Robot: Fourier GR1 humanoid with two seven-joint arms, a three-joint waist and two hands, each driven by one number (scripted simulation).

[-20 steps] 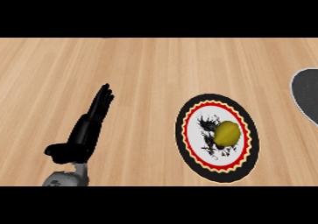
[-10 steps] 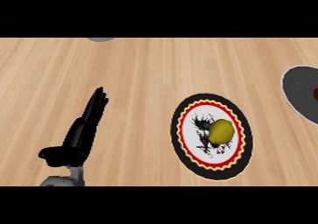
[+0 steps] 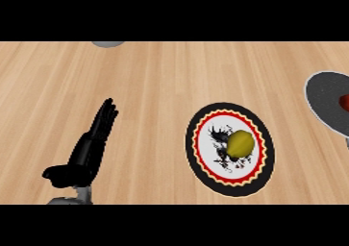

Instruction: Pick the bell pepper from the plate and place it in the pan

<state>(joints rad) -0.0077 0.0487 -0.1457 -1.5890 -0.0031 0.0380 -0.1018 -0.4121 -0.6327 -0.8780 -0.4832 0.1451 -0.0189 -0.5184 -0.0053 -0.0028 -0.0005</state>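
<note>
Your left hand (image 3: 92,144) rests low at the view's left, its fingers (image 3: 105,113) straight and together, pointing up and away from you, with the thumb sticking out near the wrist; it is released and holds nothing. Your right hand does not show anywhere.

To the right of that hand, well apart from it, you have the plate (image 3: 258,144): black rim, red and yellow zigzag ring, white middle with a black pattern. The yellow bell pepper (image 3: 241,143) lies on the plate's white middle, a little right of centre. Farther right again, at the view's edge and above the plate, you see the grey pan (image 3: 324,98), cut off by the frame, with a red thing (image 3: 348,102) inside it. Above the fingertips, at the counter's (image 3: 155,77) far edge, a grey round object (image 3: 107,43) just peeks in.
</note>
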